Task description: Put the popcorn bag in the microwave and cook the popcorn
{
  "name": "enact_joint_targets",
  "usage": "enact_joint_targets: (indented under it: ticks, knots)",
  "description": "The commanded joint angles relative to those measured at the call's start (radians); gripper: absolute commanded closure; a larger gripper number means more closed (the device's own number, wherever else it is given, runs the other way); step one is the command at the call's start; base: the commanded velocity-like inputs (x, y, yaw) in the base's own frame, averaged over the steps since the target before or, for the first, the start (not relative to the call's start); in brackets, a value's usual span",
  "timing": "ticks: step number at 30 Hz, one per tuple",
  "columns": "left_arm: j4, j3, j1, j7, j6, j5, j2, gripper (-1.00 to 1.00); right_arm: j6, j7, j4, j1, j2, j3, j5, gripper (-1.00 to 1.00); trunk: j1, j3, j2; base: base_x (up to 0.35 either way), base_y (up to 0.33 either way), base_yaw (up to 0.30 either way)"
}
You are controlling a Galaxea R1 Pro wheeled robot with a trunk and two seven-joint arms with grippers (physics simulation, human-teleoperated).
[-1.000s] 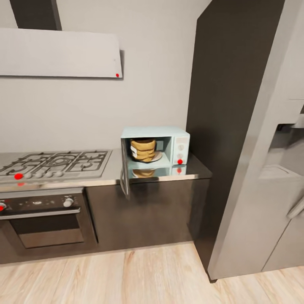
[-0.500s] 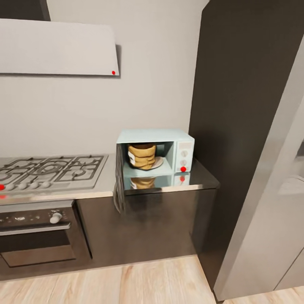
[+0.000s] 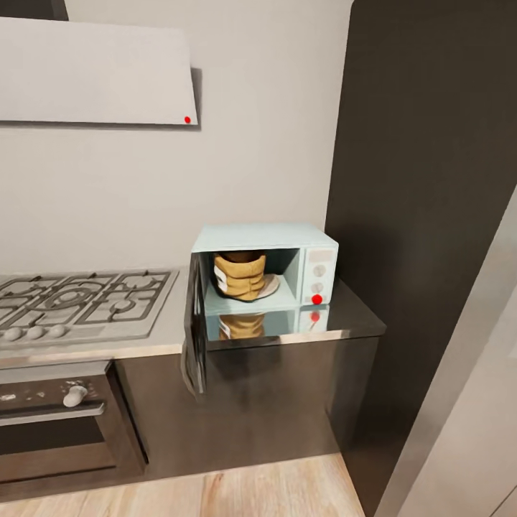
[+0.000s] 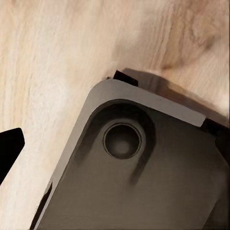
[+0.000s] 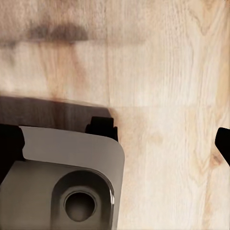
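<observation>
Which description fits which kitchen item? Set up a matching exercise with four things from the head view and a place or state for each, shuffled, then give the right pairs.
Things
1. popcorn bag
2. microwave door
3. gas hob
4. built-in oven

Descriptions
A. swung open, hanging past the countertop edge
B. set into the worktop, left of the microwave
C. below the hob, in the dark cabinets
D. standing inside the pale blue box

Pairs: 1-D, 2-A, 3-B, 4-C
</observation>
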State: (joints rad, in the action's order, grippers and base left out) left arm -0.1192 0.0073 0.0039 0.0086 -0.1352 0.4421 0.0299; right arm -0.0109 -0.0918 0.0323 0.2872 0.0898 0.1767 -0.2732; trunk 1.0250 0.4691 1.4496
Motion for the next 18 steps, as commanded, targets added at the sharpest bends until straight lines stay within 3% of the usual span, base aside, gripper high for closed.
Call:
enact_joint_targets:
  ticks: [1,3,4,5,6,8,10,11,13,17,18]
  knots:
    - [-0.067,-0.001,0.001,0.001,0.004,0.0,0.014,-1.0,-0.001,-0.003,0.001,0.001,0.0,0.008,-0.009,-1.0,0.0,0.001,0.0,0.009,0.0,0.0]
    - [-0.318,0.0,0.001,0.002,0.157,-0.002,0.064,-1.0,0.0,-0.003,0.001,0.001,0.001,0.009,-0.009,-1.0,0.0,0.001,0.0,0.003,0.0,0.0]
    - [-0.503,0.0,0.0,0.003,0.317,-0.003,0.086,-1.0,0.003,-0.003,0.001,0.001,0.001,0.009,-0.009,-1.0,0.0,0.001,0.0,0.0,0.0,0.0]
    - [-0.645,0.001,-0.001,0.003,0.432,-0.003,0.098,-1.0,0.004,-0.003,0.001,0.001,0.001,0.009,-0.009,-1.0,0.0,0.001,0.0,0.0,0.0,0.0]
    - [-0.883,0.002,-0.018,0.005,0.62,-0.003,0.109,-1.0,0.006,-0.003,0.001,0.001,0.001,0.009,-0.009,-1.0,0.0,0.001,0.0,0.0,0.0,0.0]
    - [-0.973,0.003,-0.116,0.002,0.723,-0.001,0.111,-1.0,0.006,-0.003,0.001,0.001,0.002,0.009,-0.009,-1.0,0.0,0.001,0.0,0.0,0.0,0.0]
    - [-1.006,0.004,-0.214,0.001,0.798,0.005,0.11,-1.0,0.006,-0.003,0.001,0.001,0.002,0.009,-0.009,-1.0,0.0,0.001,0.0,0.0,0.0,0.0]
    - [-1.041,0.005,-0.308,0.001,0.866,0.008,0.104,-1.0,0.006,-0.003,0.001,0.001,0.002,0.009,-0.009,-1.0,0.0,0.001,0.0,0.0,0.0,0.0]
    - [-1.112,0.006,-0.437,-0.001,0.972,0.011,0.091,-1.0,0.006,-0.003,0.001,0.001,0.002,0.008,-0.009,-1.0,0.0,0.001,0.0,0.0,0.0,0.0]
    - [-1.163,0.005,-0.587,0.0,1.03,0.012,0.09,-1.0,0.006,-0.003,0.001,0.001,0.002,0.008,-0.009,-1.0,0.0,0.001,0.0,0.0,0.0,0.0]
    - [-1.166,0.005,-0.6,0.0,1.031,0.012,0.09,-1.0,0.006,-0.003,0.001,0.001,0.002,0.007,-0.009,-1.0,0.0,0.001,0.0,0.0,0.0,0.0]
